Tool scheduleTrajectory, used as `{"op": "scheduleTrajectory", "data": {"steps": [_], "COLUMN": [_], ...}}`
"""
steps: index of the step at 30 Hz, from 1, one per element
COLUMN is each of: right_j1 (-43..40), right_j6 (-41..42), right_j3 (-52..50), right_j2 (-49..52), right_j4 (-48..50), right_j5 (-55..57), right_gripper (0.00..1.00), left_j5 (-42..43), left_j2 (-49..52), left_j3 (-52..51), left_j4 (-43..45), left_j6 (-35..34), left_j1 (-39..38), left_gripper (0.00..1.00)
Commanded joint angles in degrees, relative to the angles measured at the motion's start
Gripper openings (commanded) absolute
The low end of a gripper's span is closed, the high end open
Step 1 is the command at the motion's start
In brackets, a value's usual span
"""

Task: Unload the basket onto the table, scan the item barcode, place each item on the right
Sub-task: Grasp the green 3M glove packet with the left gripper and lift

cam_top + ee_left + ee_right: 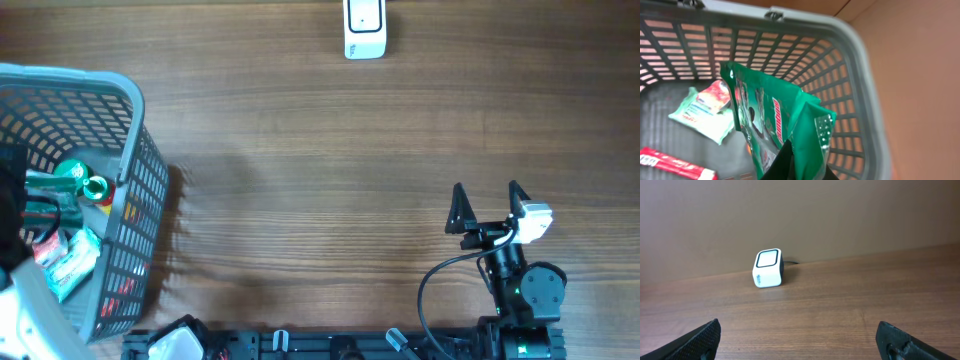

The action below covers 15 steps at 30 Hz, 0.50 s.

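Left hand (pixel 792 167) around one green pouch (pixel 776 112)

Even bright light; faint shadow right of basket (pixel 140 215) (overhead view).

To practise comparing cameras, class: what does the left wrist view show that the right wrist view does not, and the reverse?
Only the left wrist view: the grey basket, the left end effector shut on a green packet, and a pale packet lying in the basket. Only the right wrist view: the white scanner, standing beyond the open right end effector. Both: the wooden table.
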Motion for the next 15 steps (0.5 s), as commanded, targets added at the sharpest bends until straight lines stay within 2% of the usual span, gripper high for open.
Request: {"op": "scheduleTrajectory", "data": {"steps": [1, 8, 15], "right_j1": [-0.39, -0.39, -0.39], "right_j6": [0.61, 0.59, 0.61], "right_j3": [-0.04, -0.04, -0.04], "right_j2": [0.04, 0.04, 0.04], "right_j4": [0.17, 0.17, 0.17], "right_j5": [0.98, 0.98, 0.98], "right_gripper": [1.0, 1.0, 1.0], "left_j5": [7.48, 22.97, 50.03], "left_j2": [-7.06, -14.58, -18.62], "left_j3": [0.79, 0.79, 0.79], "left_j4": [6.49, 17.44, 31.78], "left_j6": [-1.05, -1.05, -0.39], "left_j1": [0.28, 0.28, 0.24], "left_gripper": [0.04, 0.04, 0.04]}}
